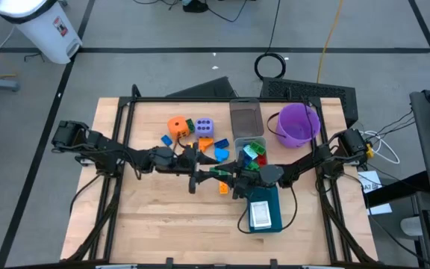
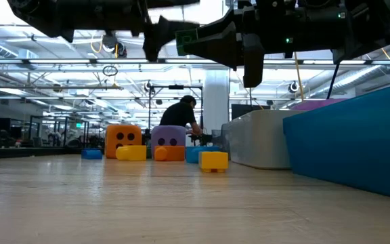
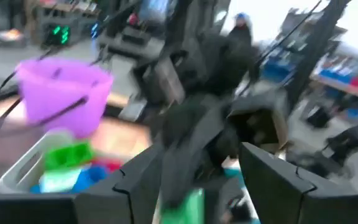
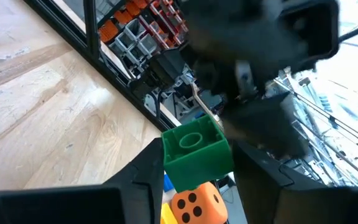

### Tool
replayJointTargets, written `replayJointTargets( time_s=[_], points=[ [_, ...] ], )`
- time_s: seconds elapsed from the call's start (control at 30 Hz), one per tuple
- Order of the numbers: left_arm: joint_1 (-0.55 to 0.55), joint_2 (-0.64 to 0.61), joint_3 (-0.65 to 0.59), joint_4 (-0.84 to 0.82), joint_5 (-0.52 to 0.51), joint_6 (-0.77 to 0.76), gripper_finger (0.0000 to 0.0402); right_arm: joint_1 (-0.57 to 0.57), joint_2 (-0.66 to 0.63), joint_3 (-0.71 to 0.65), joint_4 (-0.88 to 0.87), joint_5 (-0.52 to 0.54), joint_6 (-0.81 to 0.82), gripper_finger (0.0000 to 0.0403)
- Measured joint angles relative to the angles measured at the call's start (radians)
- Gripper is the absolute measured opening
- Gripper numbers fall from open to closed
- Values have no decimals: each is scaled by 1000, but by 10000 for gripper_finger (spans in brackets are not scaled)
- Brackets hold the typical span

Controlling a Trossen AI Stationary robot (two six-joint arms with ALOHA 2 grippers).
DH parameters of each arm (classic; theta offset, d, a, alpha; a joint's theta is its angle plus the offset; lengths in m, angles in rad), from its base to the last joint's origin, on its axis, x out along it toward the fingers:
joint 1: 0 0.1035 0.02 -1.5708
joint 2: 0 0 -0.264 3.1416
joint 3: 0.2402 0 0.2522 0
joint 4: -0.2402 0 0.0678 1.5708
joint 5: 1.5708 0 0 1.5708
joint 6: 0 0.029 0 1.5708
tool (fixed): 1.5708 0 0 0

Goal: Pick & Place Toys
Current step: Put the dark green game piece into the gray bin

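Green and studded, a plastic block [image 4: 197, 151] is sitting between the right claw [image 4: 194, 168] fingers, which are pressing on its two sides and holding it up in the air over the middle of the desk [image 1: 163, 217]. Facing it from the other side, the left claw [image 1: 207, 173] is hovering nose to nose with the right one, its fingers [image 3: 138, 180] standing apart on either side of the same green block, so the block is lying between both claws at once; whether the left fingers are touching it cannot be told. Below and just beside the meeting point, a small orange block [image 1: 223, 188] is lying on the wood. Toward the far edge of the desk, an orange dotted die [image 1: 178, 125] and a lavender dotted die [image 1: 205, 127] are standing close together among blue and yellow blocks. A grey bin [image 1: 246, 119] holding green, blue and red blocks is sitting next to a purple bucket [image 1: 298, 123] near the far right corner. A teal tray [image 1: 263, 213] with a white card is resting nearer the front edge.
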Motion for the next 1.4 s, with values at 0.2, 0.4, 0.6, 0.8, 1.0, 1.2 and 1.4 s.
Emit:
replayJointTargets(
  time_s=[0.2,0.4,0.6,0.8,1.0,1.2,1.4],
  points=[
    [-23,0,1,86,81,50,229,6,-1,0,-6,27,12,129],
    [-39,0,1,88,80,126,230,28,-104,-2,-83,236,111,129],
    [-38,0,1,56,80,123,230,27,-324,-2,-455,288,378,129],
    [-38,0,1,26,79,123,230,-31,-498,-1,-852,267,679,130],
    [-38,0,1,26,79,123,230,-135,-554,-1,-1119,48,903,130],
    [-37,0,1,24,33,122,230,-232,-518,-40,-1153,-31,956,130],
    [-36,0,1,-12,-6,143,230,-298,-487,-60,-1147,-86,1001,130]
  ],
)
